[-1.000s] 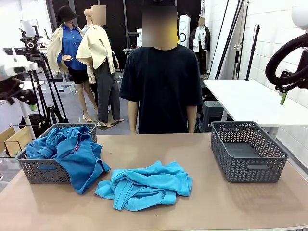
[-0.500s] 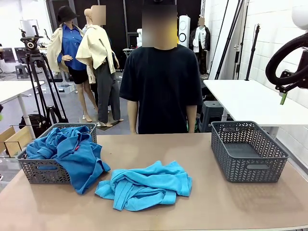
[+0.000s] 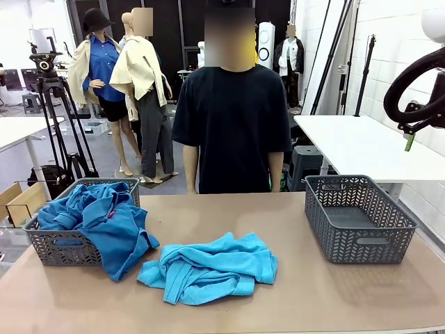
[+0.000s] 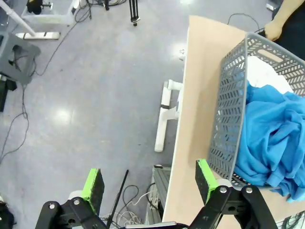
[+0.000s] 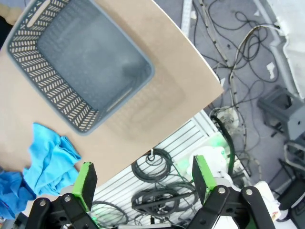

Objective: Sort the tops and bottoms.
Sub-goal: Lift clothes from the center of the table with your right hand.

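Tabletop: we see a smooth tan table (image 3: pixel 292 292), matte and rounded at its corners.
Left basket: a grey plastic basket with a herringbone-perforated wall (image 3: pixel 62 247) stands at the table's left end, heaped with soft royal-blue shirts (image 3: pixel 97 212); one spills over its near right corner onto the tabletop and bears a small red mark.
White top: from the left wrist view we catch a white cloth (image 4: pixel 264 76) tucked in that basket under the blue folds, which the front view hides.
Loose top: a crumpled sky-blue knit shirt (image 3: pixel 212 268) lies on the table's near middle, just beside the spilled royal-blue one; we cannot tell if they touch.
Right basket: a matching grey perforated basket (image 3: pixel 400 236) at the right end, well apart from the clothes.
Person: standing at the far edge in a black T-shirt (image 3: pixel 233 125), arms down.
Left gripper: the left gripper (image 4: pixel 150 183) hangs over the floor off the table's end, green pads spread wide, pinching nothing.
Right gripper: the right gripper (image 5: pixel 143 179) hovers high past the table's corner above cables, jaws spread wide and bare.
Right arm: a black cable loop (image 3: pixel 417 87) shows at upper right of the front view.
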Motion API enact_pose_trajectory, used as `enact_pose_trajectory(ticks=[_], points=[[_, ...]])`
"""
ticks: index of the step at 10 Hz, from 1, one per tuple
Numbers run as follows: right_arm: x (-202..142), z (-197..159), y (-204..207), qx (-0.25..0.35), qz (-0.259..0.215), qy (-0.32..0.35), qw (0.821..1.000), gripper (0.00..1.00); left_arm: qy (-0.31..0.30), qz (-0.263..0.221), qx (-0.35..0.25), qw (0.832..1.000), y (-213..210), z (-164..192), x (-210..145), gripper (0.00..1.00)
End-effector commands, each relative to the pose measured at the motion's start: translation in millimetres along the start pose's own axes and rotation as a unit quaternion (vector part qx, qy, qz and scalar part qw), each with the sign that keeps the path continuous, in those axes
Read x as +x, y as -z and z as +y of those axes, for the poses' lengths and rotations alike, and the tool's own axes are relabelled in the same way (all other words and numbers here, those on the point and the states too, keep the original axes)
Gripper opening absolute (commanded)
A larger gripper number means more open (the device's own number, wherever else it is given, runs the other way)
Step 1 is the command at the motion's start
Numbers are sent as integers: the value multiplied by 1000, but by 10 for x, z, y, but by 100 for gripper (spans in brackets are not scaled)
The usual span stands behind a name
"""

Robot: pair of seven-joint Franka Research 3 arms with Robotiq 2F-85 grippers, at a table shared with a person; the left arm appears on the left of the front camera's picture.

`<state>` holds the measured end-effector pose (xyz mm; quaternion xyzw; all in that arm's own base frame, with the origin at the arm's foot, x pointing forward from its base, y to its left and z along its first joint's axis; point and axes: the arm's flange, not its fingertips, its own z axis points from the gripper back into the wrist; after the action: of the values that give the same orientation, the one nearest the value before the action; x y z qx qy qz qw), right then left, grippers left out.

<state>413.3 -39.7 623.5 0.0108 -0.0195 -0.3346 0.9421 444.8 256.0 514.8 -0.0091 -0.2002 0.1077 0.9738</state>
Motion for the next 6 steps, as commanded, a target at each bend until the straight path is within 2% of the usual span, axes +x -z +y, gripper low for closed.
enact_pose_trajectory(ticks=[1,6], points=[[-5,5,-11,0,3,-4,1000,100,2,3,4,1000,6,46,-17,100],[-5,5,-11,0,3,-4,1000,100,2,3,4,1000,6,46,-17,100]])
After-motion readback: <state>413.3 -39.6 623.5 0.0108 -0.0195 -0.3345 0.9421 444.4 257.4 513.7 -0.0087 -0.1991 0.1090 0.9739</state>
